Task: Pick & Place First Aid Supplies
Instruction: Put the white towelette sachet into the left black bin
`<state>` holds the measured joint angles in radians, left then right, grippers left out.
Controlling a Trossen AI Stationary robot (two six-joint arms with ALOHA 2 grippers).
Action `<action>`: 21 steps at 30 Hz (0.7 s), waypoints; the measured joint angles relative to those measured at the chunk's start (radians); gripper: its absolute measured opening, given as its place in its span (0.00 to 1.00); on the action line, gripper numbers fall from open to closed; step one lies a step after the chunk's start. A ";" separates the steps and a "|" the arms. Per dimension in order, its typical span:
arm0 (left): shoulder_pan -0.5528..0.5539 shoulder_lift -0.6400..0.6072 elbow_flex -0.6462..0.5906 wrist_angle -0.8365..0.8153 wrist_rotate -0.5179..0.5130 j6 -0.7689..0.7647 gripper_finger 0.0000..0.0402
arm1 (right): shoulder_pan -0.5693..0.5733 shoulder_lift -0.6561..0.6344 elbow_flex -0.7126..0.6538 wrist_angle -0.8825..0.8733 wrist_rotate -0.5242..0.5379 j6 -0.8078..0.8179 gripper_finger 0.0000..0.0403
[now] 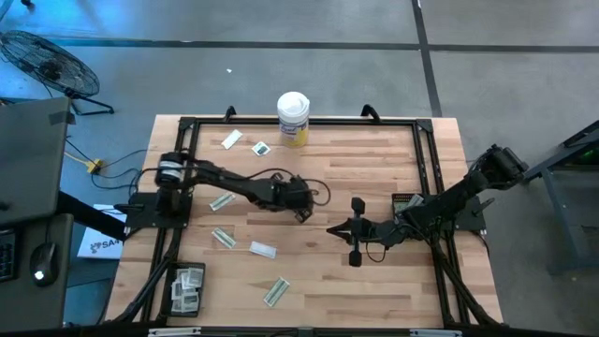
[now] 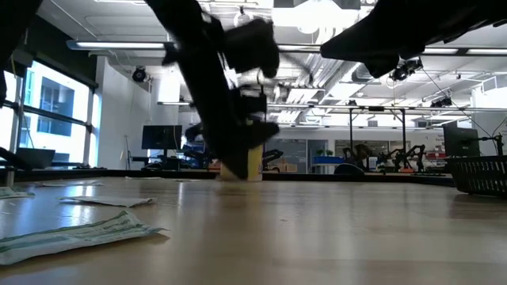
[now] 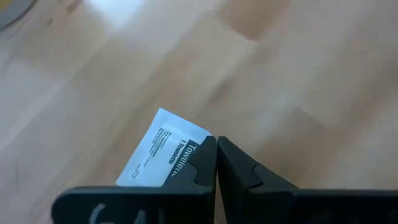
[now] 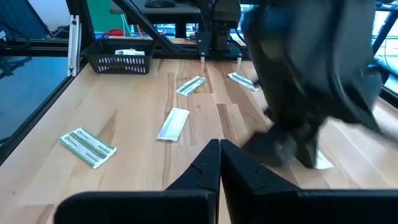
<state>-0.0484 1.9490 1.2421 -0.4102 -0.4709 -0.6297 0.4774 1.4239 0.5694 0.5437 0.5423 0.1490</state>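
While you read the table (image 1: 374, 290) from above, take the black basket (image 1: 184, 286) at its near left corner as landmark: the left gripper (image 1: 301, 212) sits well up and right of it at mid-table, fingers pressed together on the edge of a white towelette sachet (image 3: 163, 149). Other first aid supplies (image 1: 263, 249) lie scattered between gripper and basket. Farther right, the right gripper (image 1: 334, 229) waits with its fingers together, holding nothing. Lift straight and slowly; the pinch looks shallow, so confirm the sachet rises before carrying it basketward.
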 joint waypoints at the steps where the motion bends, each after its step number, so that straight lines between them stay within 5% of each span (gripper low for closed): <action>1: -0.015 -0.025 0.001 -0.025 0.011 0.011 0.00 | 0.000 0.000 0.000 -0.002 0.000 0.000 0.01; 9: -0.200 -0.192 0.004 -0.336 0.108 0.004 0.00 | 0.000 0.000 0.000 -0.008 -0.031 0.001 0.01; 21: -0.619 -0.355 0.008 -0.653 0.366 -0.325 0.00 | 0.000 0.000 0.000 0.001 -0.033 0.008 0.01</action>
<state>-0.6676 1.5941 1.2499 -1.0637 -0.1050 -0.9550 0.4774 1.4239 0.5690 0.5446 0.5089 0.1573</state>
